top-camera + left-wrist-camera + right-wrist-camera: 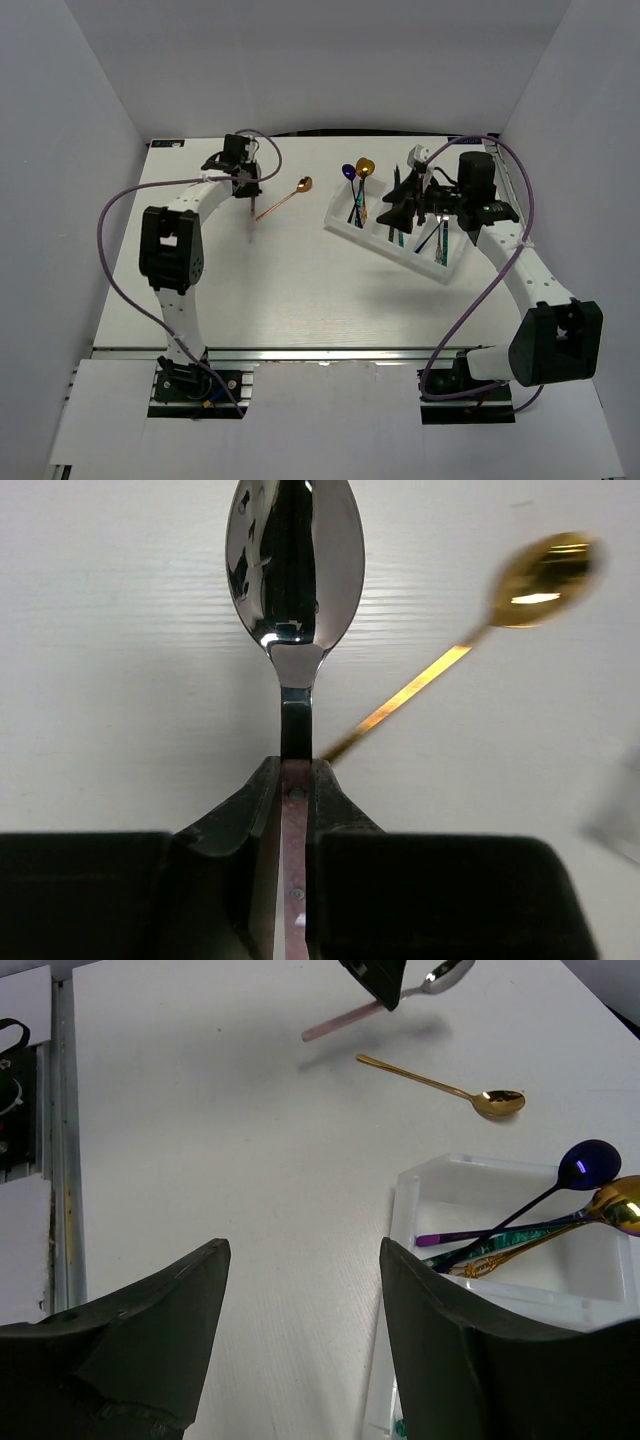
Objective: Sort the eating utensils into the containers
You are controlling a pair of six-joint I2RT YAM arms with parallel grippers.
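Silver spoon (pixel 293 560) in left gripper (pixel 295 776), gold spoon (pixel 540 580) beside

The silver spoon (pixel 295 560) is mirror-polished metal, the gold spoon (pixel 540 580) glossy too. The white surface (pixel 120 700) looks matt and finely grained, the tray (pixel 480 1168) smooth plastic.

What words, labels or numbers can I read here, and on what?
None can be read. The silver spoon, the gold spoon, the white tray, the left arm and the right arm show no legible word, brand or number in any view.
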